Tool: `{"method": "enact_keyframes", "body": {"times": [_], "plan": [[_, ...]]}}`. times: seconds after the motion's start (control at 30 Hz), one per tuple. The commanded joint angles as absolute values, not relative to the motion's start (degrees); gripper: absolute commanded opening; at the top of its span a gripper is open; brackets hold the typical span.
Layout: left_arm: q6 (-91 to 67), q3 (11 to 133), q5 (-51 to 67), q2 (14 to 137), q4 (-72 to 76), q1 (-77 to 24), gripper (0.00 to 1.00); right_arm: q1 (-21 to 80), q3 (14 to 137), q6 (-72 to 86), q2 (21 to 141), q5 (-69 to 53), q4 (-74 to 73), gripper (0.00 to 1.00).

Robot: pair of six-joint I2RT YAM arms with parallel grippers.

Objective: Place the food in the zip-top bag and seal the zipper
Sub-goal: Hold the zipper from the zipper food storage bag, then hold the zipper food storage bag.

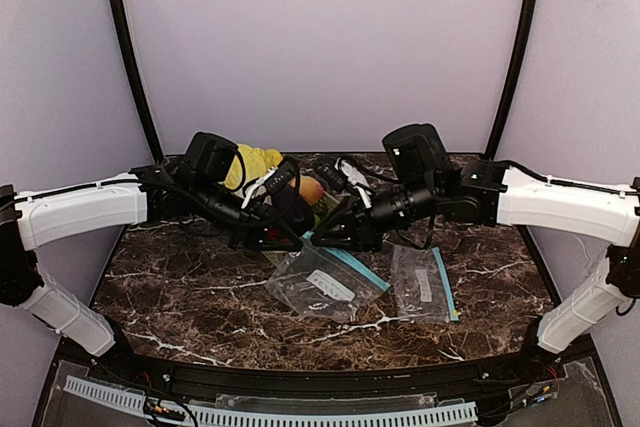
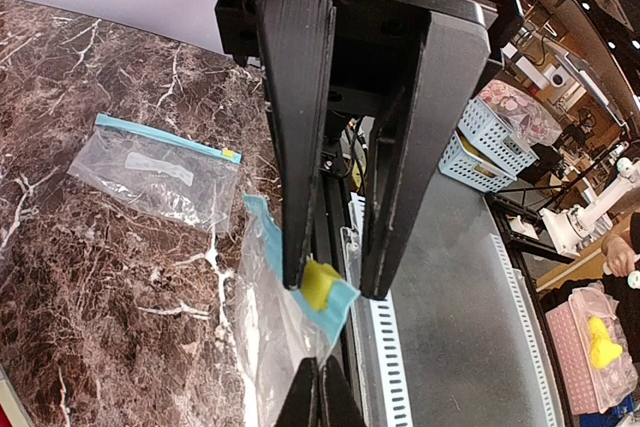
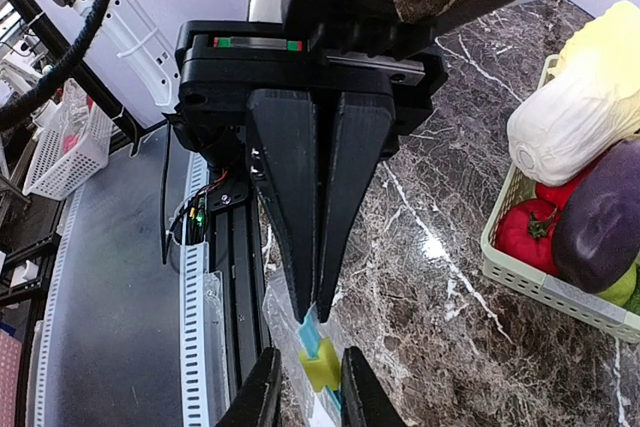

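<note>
The clear zip-top bag (image 1: 322, 282) with a blue zipper strip hangs at the table's middle between both grippers. My left gripper (image 3: 318, 312) is shut on the blue strip just above the yellow slider (image 3: 322, 365). My right gripper stands open around that slider (image 2: 320, 285), which touches one finger only. The dark purple eggplant (image 3: 600, 222) and the small green fruit (image 3: 625, 287) lie in the basket (image 3: 545, 287). The orange-yellow peach (image 1: 310, 190) shows behind the arms.
A second empty zip bag (image 1: 422, 282) lies flat to the right of the held one. The pale green basket at the back also holds a yellow-white cabbage (image 3: 580, 107) and a red tomato (image 3: 530, 232). The table's near edge and a slotted rail (image 2: 385, 347) are close below the grippers.
</note>
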State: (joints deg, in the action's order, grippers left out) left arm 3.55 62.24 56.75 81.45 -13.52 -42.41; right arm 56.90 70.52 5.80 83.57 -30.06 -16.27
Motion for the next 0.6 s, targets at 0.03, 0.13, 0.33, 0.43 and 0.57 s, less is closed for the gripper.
{"method": "enact_keyframes", "body": {"times": [0.03, 0.13, 0.33, 0.43, 0.57], "plan": [[4.61, 63.77, 57.31, 80.34, -14.9, -42.87, 0.01, 56.42, 69.87, 5.26, 84.4, -31.4, -14.77, 0.16], [4.61, 63.78, 57.25, 80.38, -14.96, -42.84, 0.01, 56.4, 69.87, 5.27, 84.55, -31.76, -14.68, 0.03], [4.59, 63.82, 56.45, 80.47, -14.9, -42.94, 0.24, 56.43, 69.79, 5.44, 84.55, -32.41, -14.52, 0.0], [4.36, 63.78, 56.47, 80.65, -14.7, -42.93, 0.45, 56.43, 69.79, 5.75, 84.85, -32.99, -14.09, 0.0], [4.18, 63.71, 56.6, 80.93, -14.39, -43.14, 0.43, 56.38, 69.71, 6.06, 85.16, -33.73, -13.51, 0.0]]}}
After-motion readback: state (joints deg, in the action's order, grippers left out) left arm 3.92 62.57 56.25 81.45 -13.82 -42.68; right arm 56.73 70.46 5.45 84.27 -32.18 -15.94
